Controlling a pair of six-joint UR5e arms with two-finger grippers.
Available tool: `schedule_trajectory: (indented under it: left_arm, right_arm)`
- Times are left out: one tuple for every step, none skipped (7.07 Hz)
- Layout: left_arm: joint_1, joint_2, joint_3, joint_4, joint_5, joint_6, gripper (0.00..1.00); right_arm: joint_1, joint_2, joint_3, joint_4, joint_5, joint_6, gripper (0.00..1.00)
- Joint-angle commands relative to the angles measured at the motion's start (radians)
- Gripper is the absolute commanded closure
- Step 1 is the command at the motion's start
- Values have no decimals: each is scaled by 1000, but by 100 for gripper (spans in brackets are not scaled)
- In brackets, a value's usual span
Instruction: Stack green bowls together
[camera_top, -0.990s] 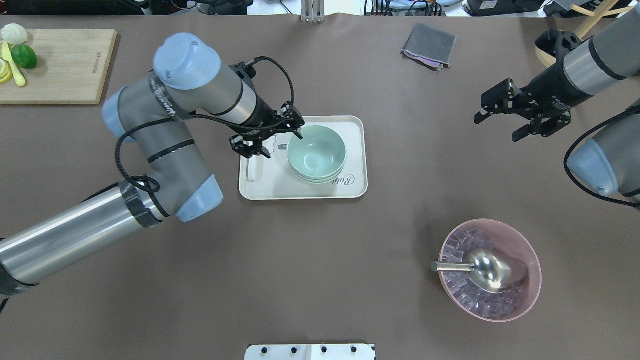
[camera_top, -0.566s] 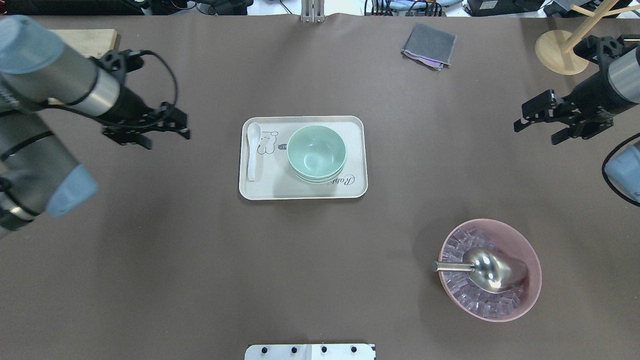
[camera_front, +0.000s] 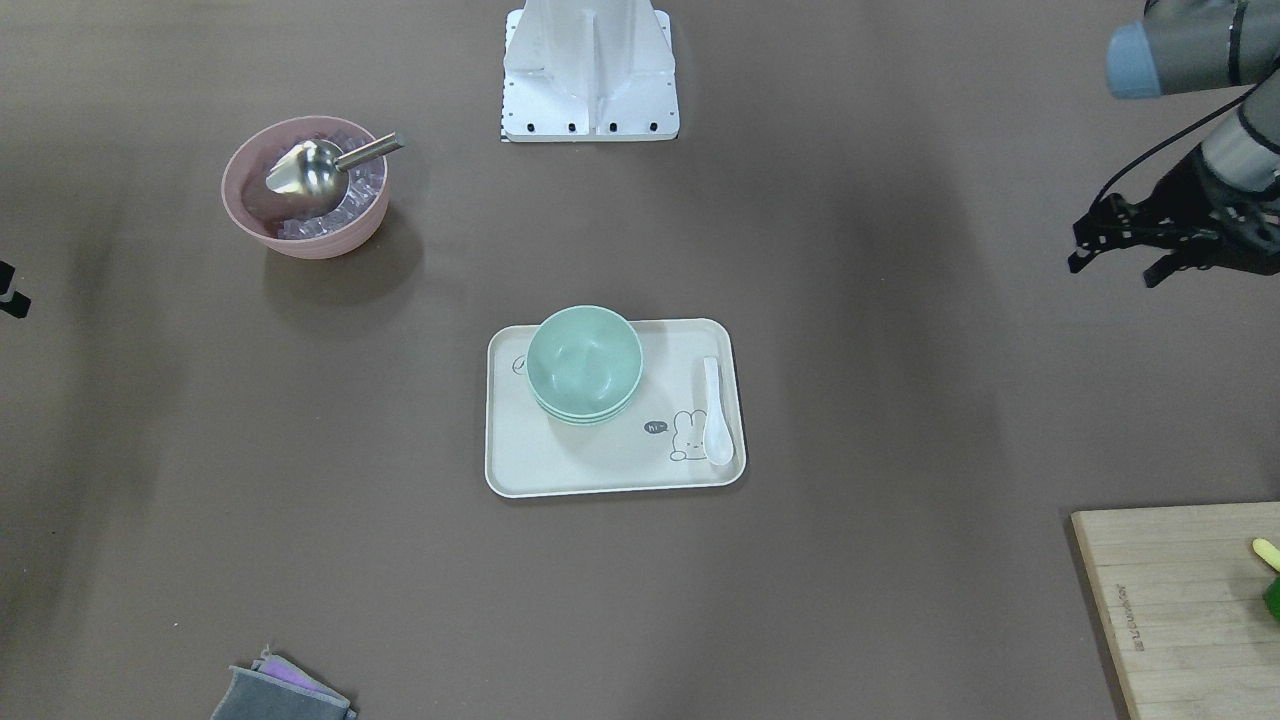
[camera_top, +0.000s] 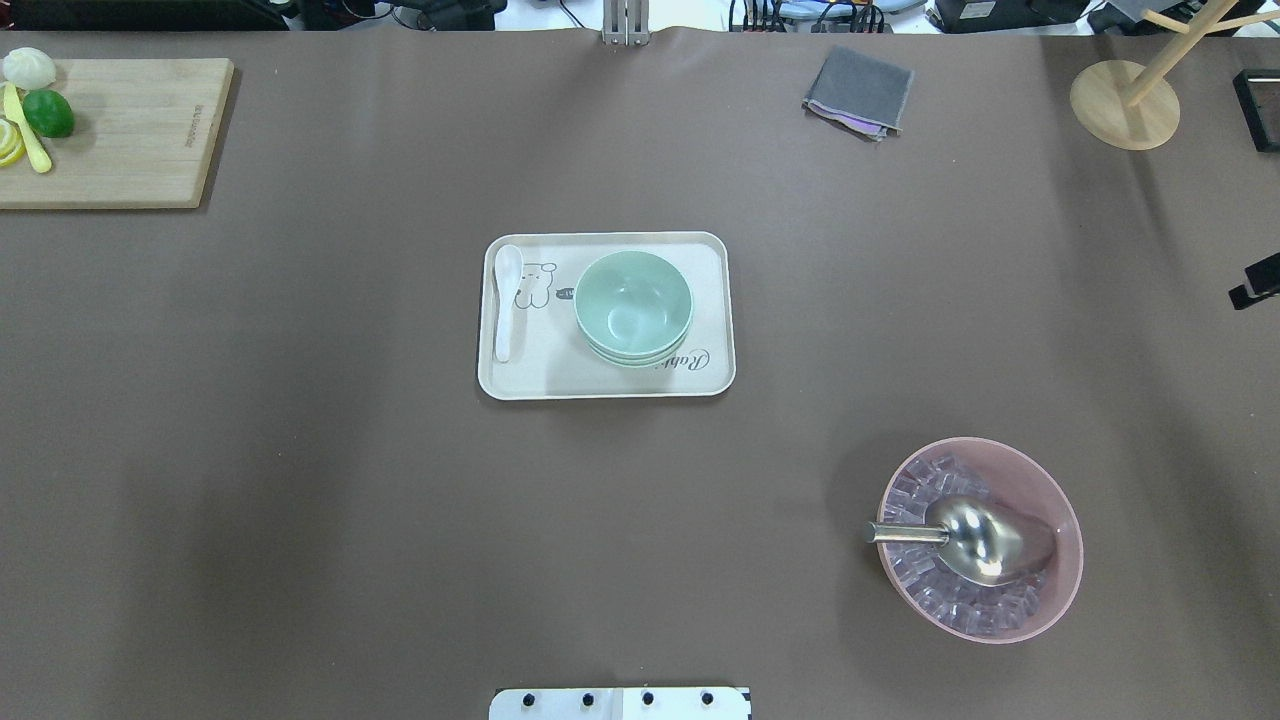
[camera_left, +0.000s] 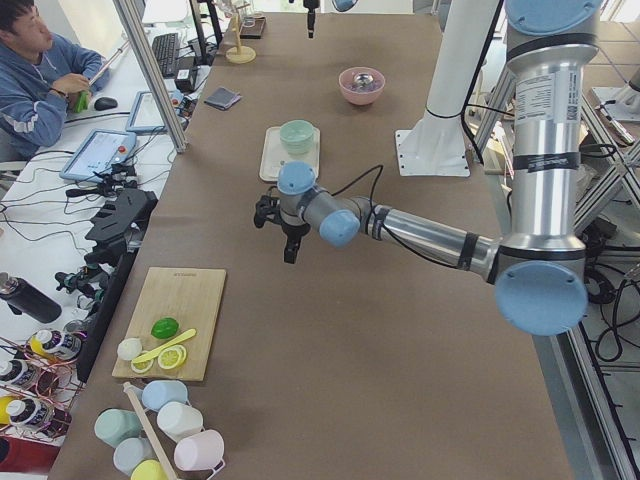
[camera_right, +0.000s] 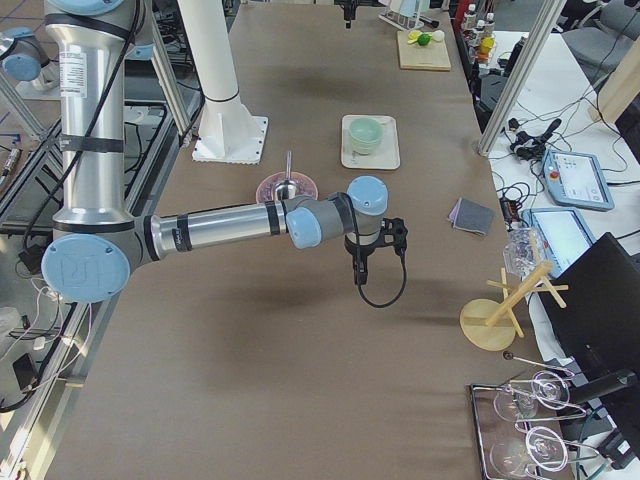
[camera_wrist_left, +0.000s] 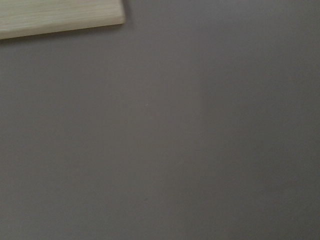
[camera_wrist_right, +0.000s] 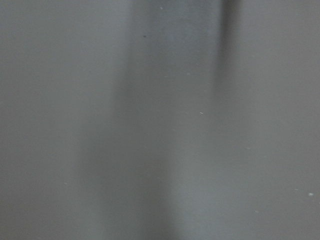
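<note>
The three green bowls (camera_top: 633, 305) sit nested in one stack on the cream tray (camera_top: 600, 385), right of a white spoon (camera_top: 505, 300). The stack also shows in the front view (camera_front: 584, 362) and the left view (camera_left: 296, 135). My left gripper (camera_front: 1112, 270) hangs open and empty over bare table, far from the tray toward the cutting board side. Of my right gripper only a black sliver (camera_top: 1256, 284) shows at the overhead view's right edge, but it is open. It holds nothing that I can see.
A pink bowl (camera_top: 1062, 515) with ice cubes and a metal scoop (camera_top: 985, 540) stands at the front right. A wooden cutting board (camera_top: 120, 130) with fruit lies back left. A grey cloth (camera_top: 858, 90) and a wooden stand (camera_top: 1125, 105) are at the back.
My left gripper has drawn back from the bowl stack to the left and out of the overhead view. My right arm has drawn back to the right edge. The bowls have not moved.
</note>
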Motion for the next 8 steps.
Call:
schedule_trajectory:
  left_arm:
    - [-101,94,0,1,-5,151,2]
    - [-103,96,6,4,-3,151,2]
    - [-103,132,17,-2,3,154,2]
    - [-105,139,19,2,-5,154,2]
    - [-109,139,20,9,-11,152,2]
    - [-114,139,29,53,-54,151,2]
    - [-148,139,28,74,-98,145,2]
    - [-178,128,39,102,-139,145,2]
  right_arm:
    - [61,-14,-3,-89,-24,-155,0]
    - [65,-14,-3,-91,-24,-155,0]
    - [64,-28,-3,-91,-24,-155,0]
    - [64,-40,-3,-89,-24,-158,0]
    - [62,-48,-5,-88,-24,-159,0]
    - [64,-60,-6,-89,-17,-205,0]
    - [76,-69,-6,-91,-9,-242,0]
    - [78,-69,-18,-91,-14,-244,0]
